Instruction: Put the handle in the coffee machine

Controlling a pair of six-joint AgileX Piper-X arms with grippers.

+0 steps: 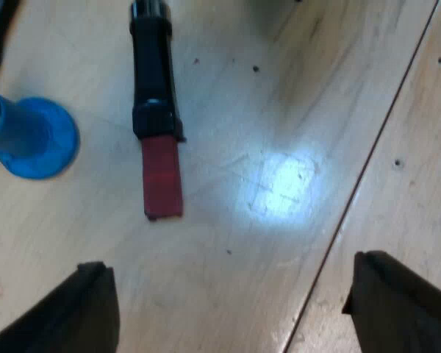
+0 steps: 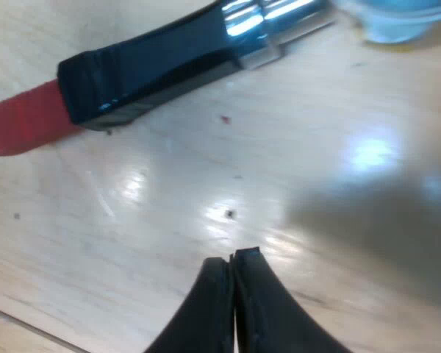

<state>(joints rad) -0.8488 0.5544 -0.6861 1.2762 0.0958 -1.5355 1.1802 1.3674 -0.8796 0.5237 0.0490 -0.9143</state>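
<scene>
The holder's dark handle [image 1: 153, 77] lies flat on the wooden table, ending in a red tip [image 1: 162, 178]. My left gripper [image 1: 235, 305] hovers above the table a short way beyond the red tip, open, with nothing between its fingers [image 1: 92, 309]. In the right wrist view the same black handle [image 2: 154, 66] lies close by, its red end [image 2: 22, 121] on one side and its shiny metal neck [image 2: 275, 18] on the other. My right gripper [image 2: 232, 259] is shut, fingertips pressed together, empty, just short of the handle.
A blue tamper [image 1: 33, 136] stands on its round base beside the handle; the holder's metal basket shows by the metal neck. The light wooden table [image 1: 294, 110] has a plank seam [image 1: 375, 154] running across it.
</scene>
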